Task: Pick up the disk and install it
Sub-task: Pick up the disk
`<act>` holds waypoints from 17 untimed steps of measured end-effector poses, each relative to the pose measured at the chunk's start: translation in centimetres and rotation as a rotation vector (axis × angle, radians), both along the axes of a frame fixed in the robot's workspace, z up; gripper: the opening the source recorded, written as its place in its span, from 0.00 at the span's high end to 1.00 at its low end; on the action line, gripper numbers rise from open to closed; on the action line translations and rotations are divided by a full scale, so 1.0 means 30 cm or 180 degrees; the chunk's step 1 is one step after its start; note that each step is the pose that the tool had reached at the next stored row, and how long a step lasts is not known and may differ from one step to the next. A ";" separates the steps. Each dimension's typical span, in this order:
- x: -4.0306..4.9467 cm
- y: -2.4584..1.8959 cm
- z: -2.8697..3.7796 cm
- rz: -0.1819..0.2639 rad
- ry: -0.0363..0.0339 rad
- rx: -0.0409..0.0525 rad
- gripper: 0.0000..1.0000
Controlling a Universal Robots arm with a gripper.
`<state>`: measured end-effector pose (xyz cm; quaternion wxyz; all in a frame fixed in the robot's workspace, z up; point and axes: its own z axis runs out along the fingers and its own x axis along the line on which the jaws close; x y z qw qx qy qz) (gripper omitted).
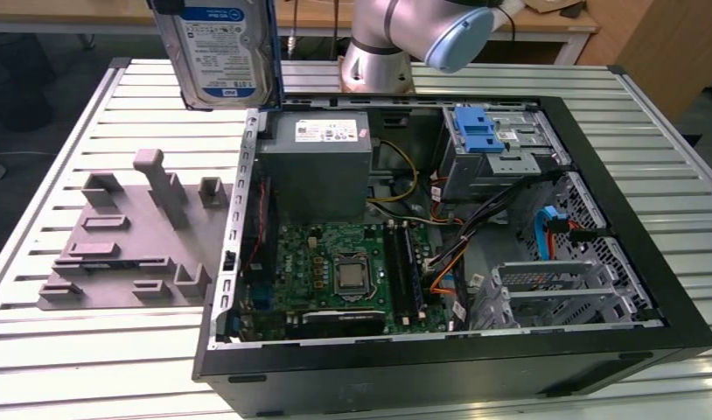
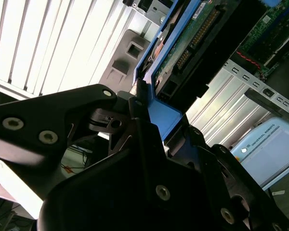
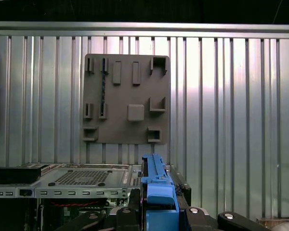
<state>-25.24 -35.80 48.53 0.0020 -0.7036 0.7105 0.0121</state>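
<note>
Disk [image 1: 222,52] is off the table and in the air, so the pick-up half of the job looks done and the carry is the step in hand. In the exterior view it hangs upright with its white-and-blue label facing the camera, above the far corner of the open computer case [image 1: 450,381] on the exterior view's left. The end effector [image 2: 156,113] is closed narrow on the end of the disk's blue carrier [image 3: 159,192], one black finger on each side (both wrist views show this clamp).

The drive cage [image 1: 496,153] with its blue latch [image 1: 478,131] sits at the far side of the case toward the exterior view's right, well apart from the disk. The grey power supply [image 1: 321,166] lies between them. I judge that installing calls for carrying the disk across the case, turning it to match the bay, and sliding the carrier in squarely.

The table [image 1: 100,367] is ribbed silver metal. A grey fixture plate [image 1: 122,236] with raised holders lies beside the case on the exterior view's left. Behind the arm [image 1: 421,35] stands light wooden furniture [image 1: 648,44].
</note>
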 end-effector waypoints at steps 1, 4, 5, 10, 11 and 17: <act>0.001 0.000 0.000 0.0000 0.0000 0.0000 0.64; 0.003 0.000 0.000 0.0000 0.0000 0.0000 0.64; 0.004 0.000 0.000 0.0000 0.0000 0.0000 0.64; 0.009 0.000 0.000 0.0000 0.0000 0.0000 0.64; 0.011 0.000 0.000 0.0000 0.0000 0.0000 0.64; 0.030 0.000 0.000 0.0000 0.0000 0.0000 0.64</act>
